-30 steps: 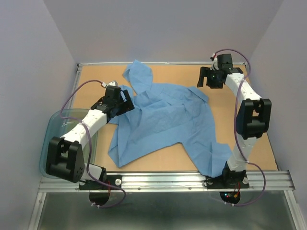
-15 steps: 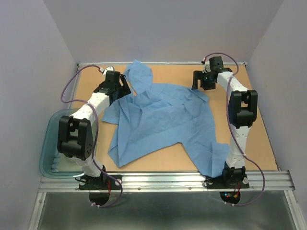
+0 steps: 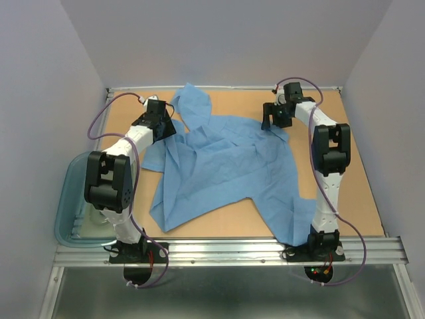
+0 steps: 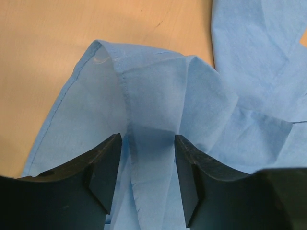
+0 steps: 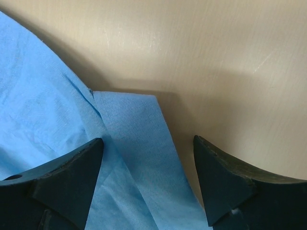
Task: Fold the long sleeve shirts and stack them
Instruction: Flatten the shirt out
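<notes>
The light blue long sleeve shirt lies spread and crumpled on the tan table, with one sleeve trailing toward the near right edge. My left gripper is low over the shirt's far left edge. In the left wrist view it is open, and a raised fold of the shirt lies between the jaws. My right gripper is at the shirt's far right corner. In the right wrist view it is wide open, with a flat strip of the shirt on the table between the jaws.
A clear bluish plastic tub sits on the table's near left corner beside the left arm's base. Grey walls close in the far side and both flanks. A metal rail runs along the near edge. Bare table shows on the far left and right.
The left arm has reached farther back, bringing its gripper onto the shirt's far left edge. The right gripper has moved left and down onto the shirt's far right corner. The shirt has barely shifted.
</notes>
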